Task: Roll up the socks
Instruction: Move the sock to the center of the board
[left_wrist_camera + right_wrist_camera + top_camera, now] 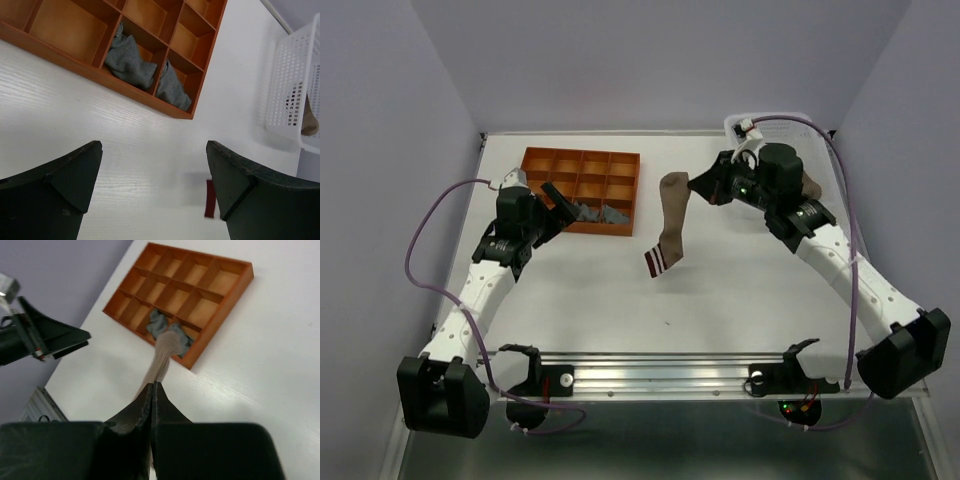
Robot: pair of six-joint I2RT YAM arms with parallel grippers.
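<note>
Right gripper [154, 387] is clamped fully closed on one end of the tan sock [672, 218]. The sock hangs just right of the orange tray [582, 152] with the red-white striped cuff [657, 262] lowest. Can't tell if the cuff touches the table.

Left gripper [154, 146] has its jaws spread wide and holds nothing. It sits at the tray's near-left side.

Grey socks [135, 62] are bundled in the tray's near row, right-hand cells.

Risks:
- Narrow pinch on soft knit, so a quick swing could pull it free.
- Dangling cuff may drag and fold crooked.
- Limp fabric gives nothing stiff to roll against, so the roll may spring loose.

Materials: the tray is rigid, smooth and square-celled. The socks are floppy, matte fabric.
</note>
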